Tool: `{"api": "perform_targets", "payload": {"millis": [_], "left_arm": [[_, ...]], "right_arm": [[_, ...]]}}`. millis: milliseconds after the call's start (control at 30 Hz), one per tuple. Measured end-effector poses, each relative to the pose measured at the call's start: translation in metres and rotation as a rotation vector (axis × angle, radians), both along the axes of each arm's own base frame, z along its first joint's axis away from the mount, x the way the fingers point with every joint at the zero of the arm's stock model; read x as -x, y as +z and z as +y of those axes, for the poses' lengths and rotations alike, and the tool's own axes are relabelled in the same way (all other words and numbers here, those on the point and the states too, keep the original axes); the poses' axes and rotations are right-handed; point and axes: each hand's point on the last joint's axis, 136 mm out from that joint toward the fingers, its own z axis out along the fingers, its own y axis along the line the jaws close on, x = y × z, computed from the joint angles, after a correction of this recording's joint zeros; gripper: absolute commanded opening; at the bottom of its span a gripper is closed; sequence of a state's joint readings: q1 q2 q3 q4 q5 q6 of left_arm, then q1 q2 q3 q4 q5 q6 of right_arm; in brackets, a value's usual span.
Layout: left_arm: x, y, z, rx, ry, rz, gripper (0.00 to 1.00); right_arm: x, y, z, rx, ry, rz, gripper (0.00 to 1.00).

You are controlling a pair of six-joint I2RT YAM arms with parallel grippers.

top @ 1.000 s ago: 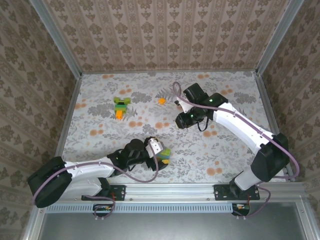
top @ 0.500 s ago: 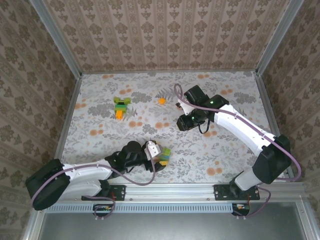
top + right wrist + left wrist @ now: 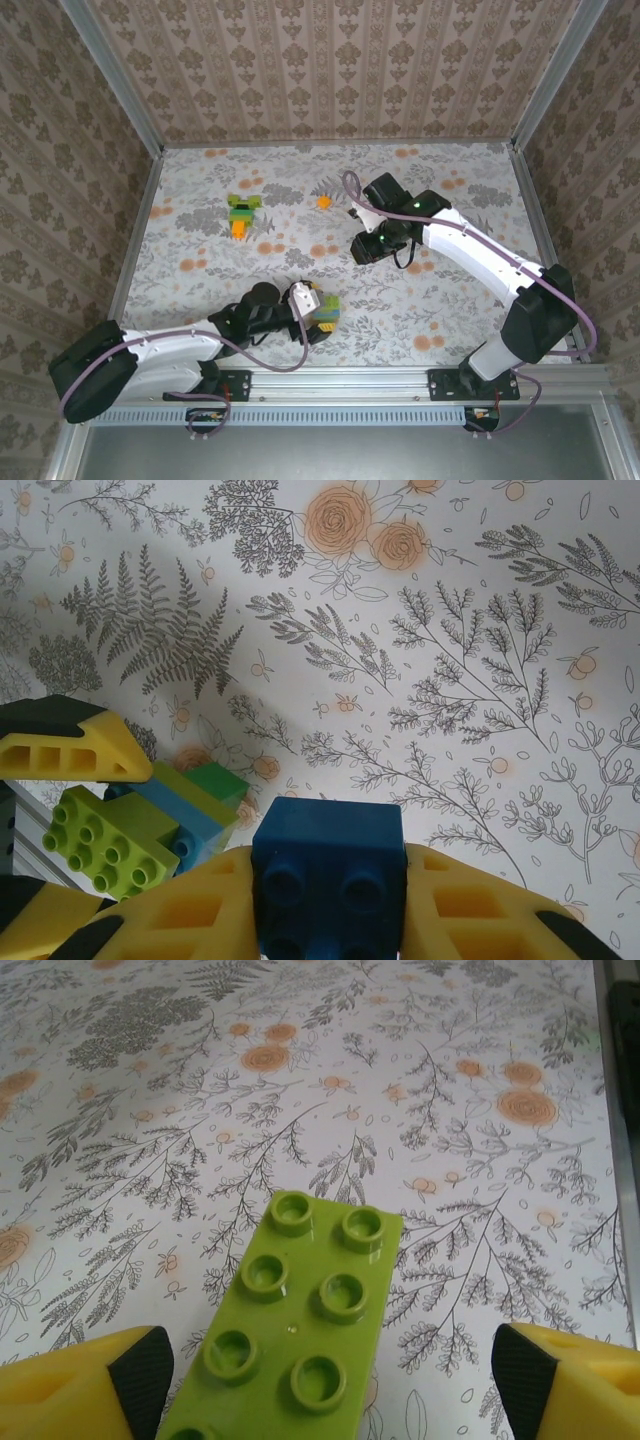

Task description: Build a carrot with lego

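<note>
Our left pincer [image 3: 335, 1385] stands released over the near edge of the table [image 3: 450, 290]. Its yellow fingers are spread wide, with a clear gap on each side of the lime brick [image 3: 305, 1305] that lies studs-up between them. From the right wrist we see this lime brick sitting on a light blue brick [image 3: 185, 825], with a green brick [image 3: 222, 782] just behind.

Our right pincer [image 3: 363, 247] is clenched on a dark blue brick [image 3: 328, 855], its pads pressed against both sides, and it hangs above the middle of the table.

The carrot [image 3: 242, 213] lies on the far left part of the table, well apart from both pincers, orange tip toward us. A loose orange brick [image 3: 324, 201] rests between it and the right pincer.
</note>
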State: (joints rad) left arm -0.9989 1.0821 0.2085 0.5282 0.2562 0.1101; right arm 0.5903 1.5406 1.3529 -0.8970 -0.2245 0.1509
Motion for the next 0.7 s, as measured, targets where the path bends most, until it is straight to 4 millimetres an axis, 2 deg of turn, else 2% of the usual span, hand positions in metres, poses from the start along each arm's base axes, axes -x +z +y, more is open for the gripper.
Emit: {"api": "perform_targets", "payload": {"millis": [167, 267, 500, 700], "left_arm": [[-0.008, -0.008, 0.002, -0.013, 0.013, 0.011, 0.73], [-0.012, -0.012, 0.002, -0.014, 0.009, 0.020, 0.70], [-0.005, 0.003, 0.007, 0.069, -0.035, 0.001, 0.69], [0.004, 0.015, 0.006, 0.127, -0.087, -0.020, 0.70]], "right_arm": [[0.003, 0.000, 0.003, -0.001, 0.005, 0.003, 0.30], [0.005, 0.001, 0.005, 0.000, 0.014, 0.005, 0.30], [0.016, -0.003, 0.005, 0.022, 0.028, 0.039, 0.30], [0.025, -0.013, -0.001, 0.045, 0.018, 0.078, 0.30]]}}
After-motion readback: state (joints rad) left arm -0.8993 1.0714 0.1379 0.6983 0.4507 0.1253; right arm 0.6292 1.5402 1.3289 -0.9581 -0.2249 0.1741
